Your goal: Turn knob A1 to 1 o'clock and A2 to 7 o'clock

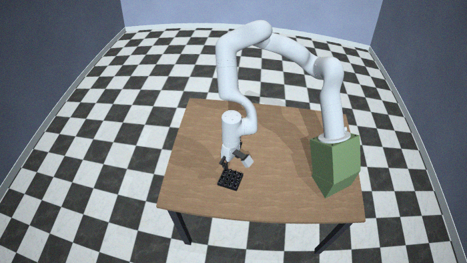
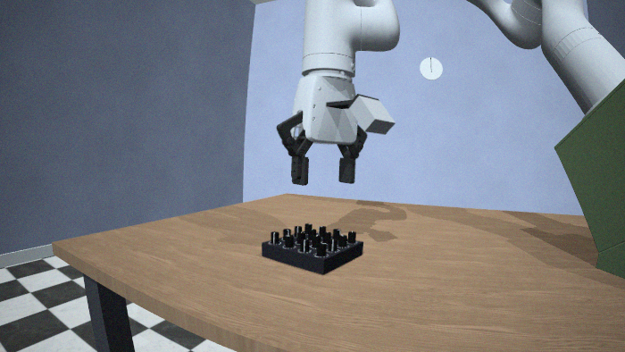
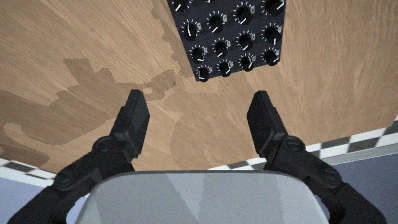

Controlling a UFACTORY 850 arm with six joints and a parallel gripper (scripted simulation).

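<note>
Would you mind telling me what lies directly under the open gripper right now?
Below the open gripper is the knob box, standing on the wooden table. Nothing is between the fingers. The box's underside is hidden.

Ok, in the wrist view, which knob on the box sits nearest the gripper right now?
The corner knob at the lower-left of the knob box, in the row closest to the open gripper. It is the lowest in view, nearest the left finger.
</note>
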